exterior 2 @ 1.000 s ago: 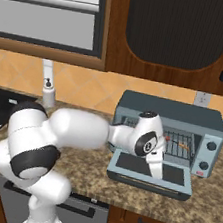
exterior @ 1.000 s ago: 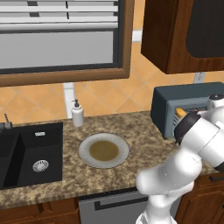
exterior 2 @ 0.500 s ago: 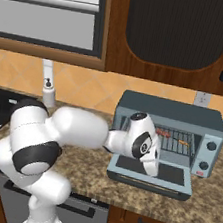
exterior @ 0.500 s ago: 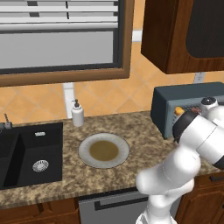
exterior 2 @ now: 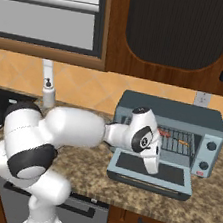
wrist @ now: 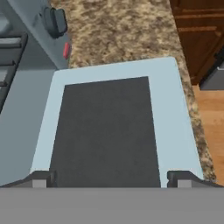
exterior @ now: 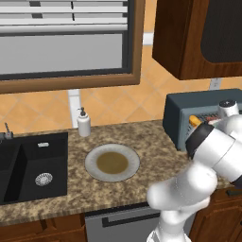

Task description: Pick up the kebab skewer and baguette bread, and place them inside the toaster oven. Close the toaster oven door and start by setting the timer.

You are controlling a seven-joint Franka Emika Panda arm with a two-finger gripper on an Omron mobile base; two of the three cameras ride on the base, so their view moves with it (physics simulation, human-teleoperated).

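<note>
Inside the oven: the kebab skewer (exterior 2: pixel 165 133) and the baguette bread (exterior 2: pixel 183 142) lie apart on the wire rack (exterior 2: pixel 175 144); from the left base view the baguette shows as an orange end.
Toaster oven (exterior 2: pixel 209 128): on the granite counter (exterior 2: pixel 80 165), right of the plate.
Toaster oven door (wrist: pixel 175 114): dropped flat, dark glass facing up — open.
Gripper (wrist: pixel 112 178): just above the door, fingers spread wide, nothing between them.
Controls: two knobs (exterior 2: pixel 211 146) and a small red mark on the right panel.
Plate (exterior: pixel 92 163): mid-counter, brownish centre.
Soap bottle (exterior: pixel 83 123): behind the plate, by the wall.
Sink (exterior: pixel 28 177): far left — dark basin.
</note>
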